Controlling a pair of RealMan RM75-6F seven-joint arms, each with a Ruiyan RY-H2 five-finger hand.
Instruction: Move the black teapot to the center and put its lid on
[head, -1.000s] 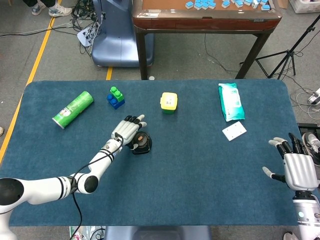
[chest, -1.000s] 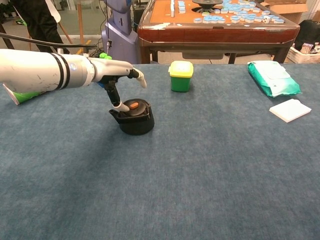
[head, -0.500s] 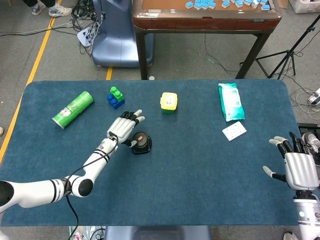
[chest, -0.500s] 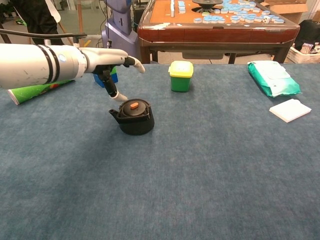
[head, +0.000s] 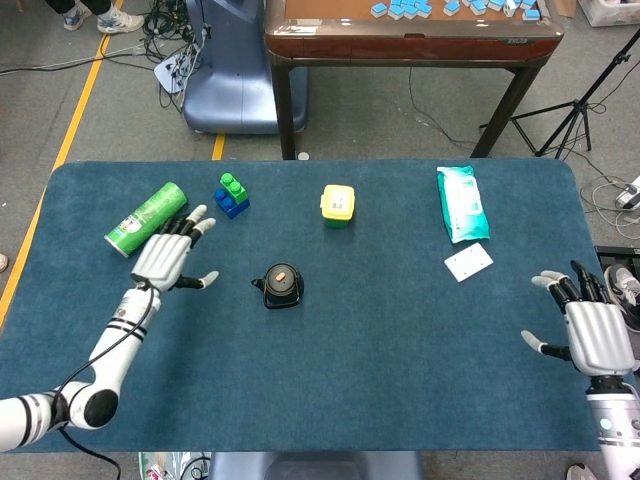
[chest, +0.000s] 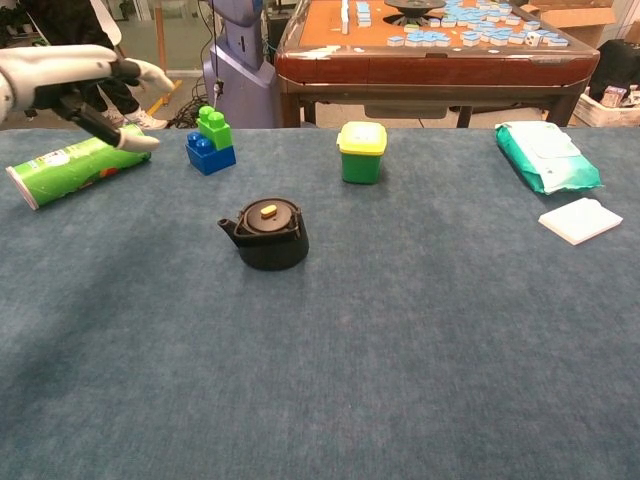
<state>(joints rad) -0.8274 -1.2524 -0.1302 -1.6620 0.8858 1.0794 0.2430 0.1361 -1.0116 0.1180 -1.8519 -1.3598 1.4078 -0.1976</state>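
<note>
The black teapot (head: 281, 286) (chest: 266, 233) stands upright near the table's middle, its lid with a small yellow-orange knob (chest: 268, 211) seated on top and its spout pointing left. My left hand (head: 172, 256) (chest: 95, 88) hovers well to the left of the pot, fingers spread, holding nothing. Far right, near the table's edge, my right hand (head: 592, 330) is spread and empty; only the head view shows it.
A green can (head: 146, 218) lies at the back left, beside a blue-and-green block stack (head: 231, 195). A yellow-lidded green tub (head: 338, 205) sits behind the pot. A teal wipes pack (head: 461, 203) and a white pad (head: 468, 261) lie at the right.
My left hand has let go of the lid and drawn back left, away from the teapot. The lid stays on the pot. The right hand has hardly moved.
</note>
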